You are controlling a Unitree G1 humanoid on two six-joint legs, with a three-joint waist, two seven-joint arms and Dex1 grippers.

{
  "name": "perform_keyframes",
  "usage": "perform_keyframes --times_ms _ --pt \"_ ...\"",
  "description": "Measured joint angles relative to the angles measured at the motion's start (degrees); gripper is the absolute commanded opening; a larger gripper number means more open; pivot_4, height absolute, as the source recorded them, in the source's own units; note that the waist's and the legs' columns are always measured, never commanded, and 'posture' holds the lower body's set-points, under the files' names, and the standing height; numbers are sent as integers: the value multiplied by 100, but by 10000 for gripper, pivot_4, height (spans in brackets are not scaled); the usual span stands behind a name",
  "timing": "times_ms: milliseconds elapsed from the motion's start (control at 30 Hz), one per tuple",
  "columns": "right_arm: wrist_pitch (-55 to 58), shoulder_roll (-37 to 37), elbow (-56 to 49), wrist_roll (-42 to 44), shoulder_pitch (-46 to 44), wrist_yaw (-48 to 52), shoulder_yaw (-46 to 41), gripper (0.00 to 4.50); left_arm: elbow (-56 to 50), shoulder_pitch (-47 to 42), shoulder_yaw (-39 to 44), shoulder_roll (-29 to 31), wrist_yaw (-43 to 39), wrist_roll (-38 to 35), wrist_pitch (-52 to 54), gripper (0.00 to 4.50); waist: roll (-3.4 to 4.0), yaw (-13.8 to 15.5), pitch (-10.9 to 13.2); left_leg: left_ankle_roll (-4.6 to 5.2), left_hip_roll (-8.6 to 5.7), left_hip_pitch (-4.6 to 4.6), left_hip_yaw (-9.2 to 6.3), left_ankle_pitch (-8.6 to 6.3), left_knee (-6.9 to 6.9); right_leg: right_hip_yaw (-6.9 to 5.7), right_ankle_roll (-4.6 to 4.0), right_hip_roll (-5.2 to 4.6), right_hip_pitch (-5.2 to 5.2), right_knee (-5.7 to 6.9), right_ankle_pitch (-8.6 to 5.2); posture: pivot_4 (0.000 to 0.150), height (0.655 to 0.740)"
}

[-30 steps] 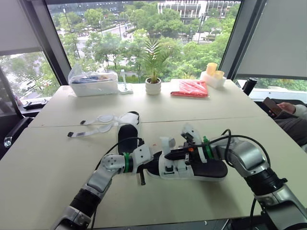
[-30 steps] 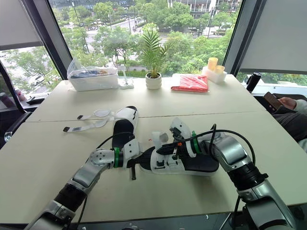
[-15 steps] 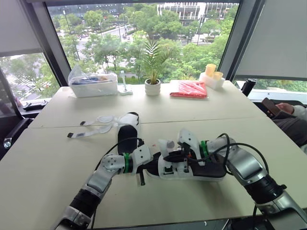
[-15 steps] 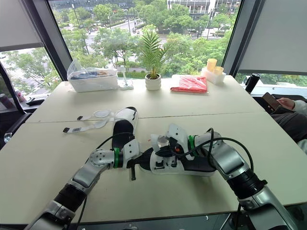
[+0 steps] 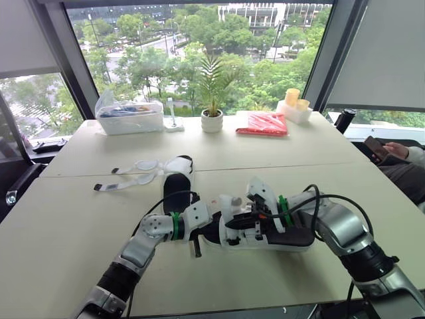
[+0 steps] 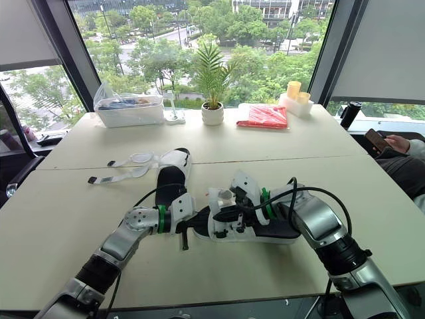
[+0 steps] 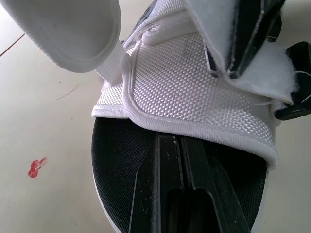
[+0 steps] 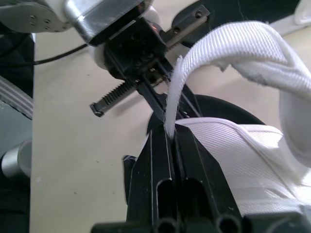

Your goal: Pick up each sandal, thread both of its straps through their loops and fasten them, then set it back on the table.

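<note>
A sandal [image 5: 279, 236] with a black sole and white straps lies at the table's near middle. My left gripper [image 5: 212, 230] is shut and presses on its toe end; the left wrist view has both fingers [image 7: 167, 165] pressed against the black sole [image 7: 116, 170]. My right gripper [image 8: 171, 131] is shut on a white strap [image 8: 243, 48] that loops up over the front of the sandal. In the right wrist view the left gripper's fingers [image 8: 160, 99] press on top of the sole. The second sandal [image 5: 177, 181] lies farther back left, its two straps [image 5: 129, 174] spread loose on the table.
Along the far edge stand a clear plastic box [image 5: 129, 116], a potted plant [image 5: 212, 118], a red packet [image 5: 263, 123] and yellow cups [image 5: 295, 100]. A person's hand with a phone [image 5: 382, 147] is at the right. A seam [image 5: 80, 174] crosses the table.
My right gripper has moved left along the sandal toward its toe, carrying the white strap with it. The left gripper and the far sandal have stayed put.
</note>
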Motion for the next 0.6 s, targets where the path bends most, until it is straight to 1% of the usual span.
perform_keyframes --times_ms 400,467,533,600 --pt "-30 -305 -498 -13 326 131 220 408 2 3 0 -9 0 0 -2 0 -1 2 0 0 0 -1 0 0 1 -1 0 -1 1 -1 0 1500 7400" --pt "114 -382 -558 104 326 164 180 6093 -4 5 -2 -23 0 0 -2 0 -1 11 0 0 0 -2 -1 0 1 -1 0 -1 0 -2 0 1500 7400" --pt "356 -552 -708 411 351 287 -42 13729 -13 10 -2 -27 0 0 -2 0 -1 20 1 1 -1 -8 0 -1 1 -1 0 -2 -3 -4 0 1500 7400" --pt "527 -719 -880 641 371 349 -252 25159 -15 14 -1 -23 0 0 -2 0 -1 13 1 2 0 -8 0 -1 1 -1 0 -2 -3 -5 0 1500 7400"
